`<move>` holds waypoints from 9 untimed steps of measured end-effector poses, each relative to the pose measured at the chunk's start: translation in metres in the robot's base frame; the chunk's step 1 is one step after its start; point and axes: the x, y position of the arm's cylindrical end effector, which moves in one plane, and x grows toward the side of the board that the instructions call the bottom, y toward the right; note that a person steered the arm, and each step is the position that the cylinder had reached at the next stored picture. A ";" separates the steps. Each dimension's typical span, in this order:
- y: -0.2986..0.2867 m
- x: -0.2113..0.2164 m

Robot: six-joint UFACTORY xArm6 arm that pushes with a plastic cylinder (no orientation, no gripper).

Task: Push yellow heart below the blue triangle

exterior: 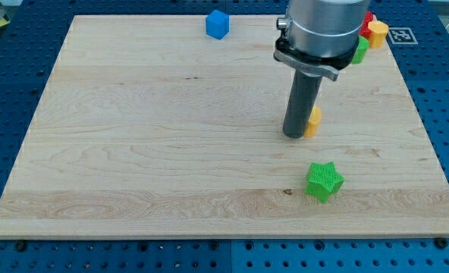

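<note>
Mostly hidden, the yellow block (pixel 314 120) peeks out from behind the rod (pixel 301 106) on its right side, right of the table's middle; its shape cannot be made out, so whether it is the heart cannot be told. My tip (pixel 295 136) rests on the table (pixel 149 152), touching or just beside that block's left edge. I carry no fingers, only the rod, so nothing is held.

Below and a little to the view's right lies the green star (pixel 324 180), apart from the tip and near the table's bottom edge. At the view's top, well to the left of the rod, a blue block (pixel 218 24) sits close to the table's top edge; it looks more like a cube than a triangle.

At the top right corner a cluster of blocks shows beside the arm's grey body (pixel 323 26): a green block (pixel 359 51), a second yellow block (pixel 377 32) and a red block (pixel 368 17), the green and red ones partly hidden.
</note>
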 end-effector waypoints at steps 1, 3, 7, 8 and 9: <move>0.020 -0.001; 0.059 0.000; 0.068 -0.072; 0.068 -0.083; 0.068 -0.096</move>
